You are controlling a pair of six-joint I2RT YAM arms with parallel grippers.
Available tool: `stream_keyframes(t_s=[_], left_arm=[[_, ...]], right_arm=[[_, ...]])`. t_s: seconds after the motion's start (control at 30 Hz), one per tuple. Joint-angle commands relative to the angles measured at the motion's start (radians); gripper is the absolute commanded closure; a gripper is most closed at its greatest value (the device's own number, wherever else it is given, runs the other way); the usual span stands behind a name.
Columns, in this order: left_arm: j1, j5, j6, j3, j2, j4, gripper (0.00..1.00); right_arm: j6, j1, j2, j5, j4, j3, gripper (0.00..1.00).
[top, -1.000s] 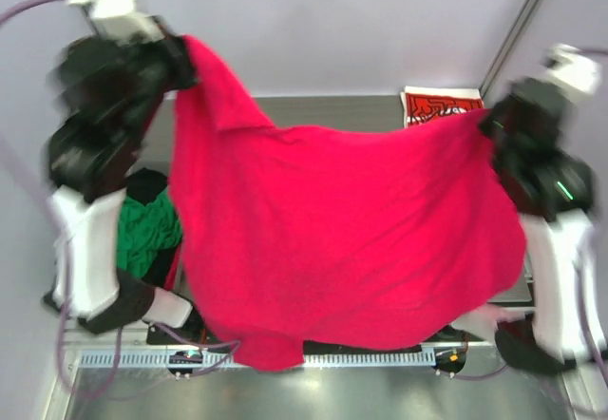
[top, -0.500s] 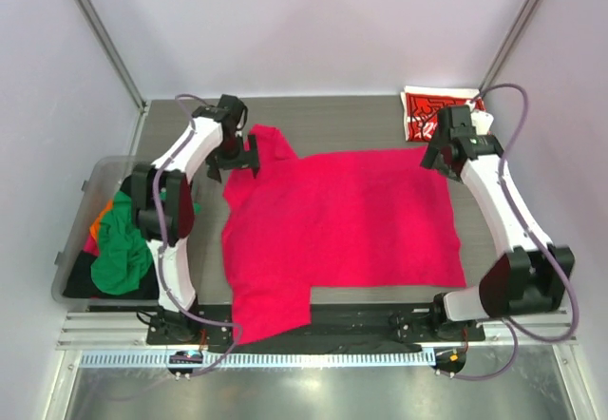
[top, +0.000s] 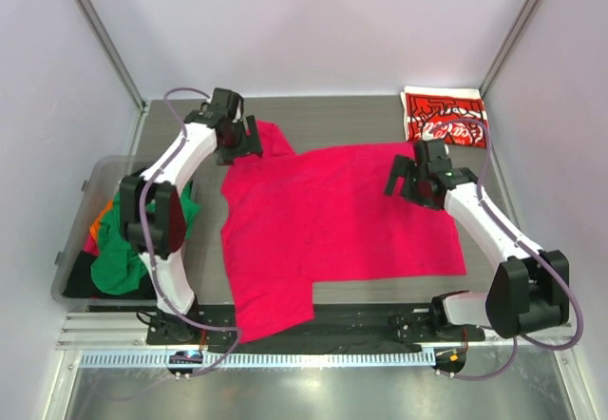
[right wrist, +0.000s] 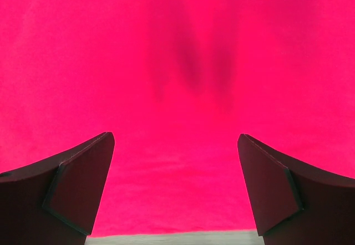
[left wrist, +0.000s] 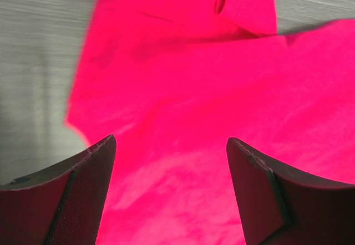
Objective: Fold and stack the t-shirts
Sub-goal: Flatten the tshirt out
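A plain crimson-pink t-shirt (top: 332, 220) lies spread flat across the middle of the table, one sleeve hanging over the near edge. My left gripper (top: 253, 141) hovers open over its far-left sleeve; in the left wrist view (left wrist: 169, 141) only pink cloth (left wrist: 188, 90) shows between the parted fingers. My right gripper (top: 399, 181) stands open above the shirt's right part, and the right wrist view (right wrist: 175, 137) shows pink cloth (right wrist: 177, 62) below with nothing gripped. A folded red t-shirt with white print (top: 444, 116) rests at the back right corner.
A clear plastic bin (top: 74, 249) stands at the left edge holding crumpled green (top: 119, 249), orange and black shirts. Bare grey table (top: 351, 116) shows behind the pink shirt. White enclosure walls with metal posts close in the back and both sides.
A second ago both grippers held the pink shirt stretched in the air. It now lies flat and released, both jaws have opened, and the right gripper has moved left over the cloth.
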Motion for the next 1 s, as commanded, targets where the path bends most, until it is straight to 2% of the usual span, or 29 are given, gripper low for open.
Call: stream_keyframes(t_s=[0.0,0.17,0.4,0.77,0.97], left_arm=[[-0.018,0.103,-0.052,0.052,0.099,0.123,0.2],[-0.028,0.117,-0.092,0.218,0.299,0.136,0.29],[-0.031,0.095,-0.145,0.417,0.483,0.171,0.4],[-0.069,0.058,-0.205,0.453,0.568,0.162,0.51],[-0.078,0.051,-0.216,0.48,0.594,0.156,0.65]], right_arm=[[0.024,0.051,0.052,-0.096,0.134,-0.039,0.0],[0.038,0.062,0.05,-0.133,0.162,-0.132,0.01],[0.055,0.108,-0.037,-0.165,0.151,-0.197,0.02],[0.036,0.114,-0.063,-0.144,0.12,-0.2,0.02],[0.021,0.114,-0.06,-0.133,0.113,-0.204,0.02]])
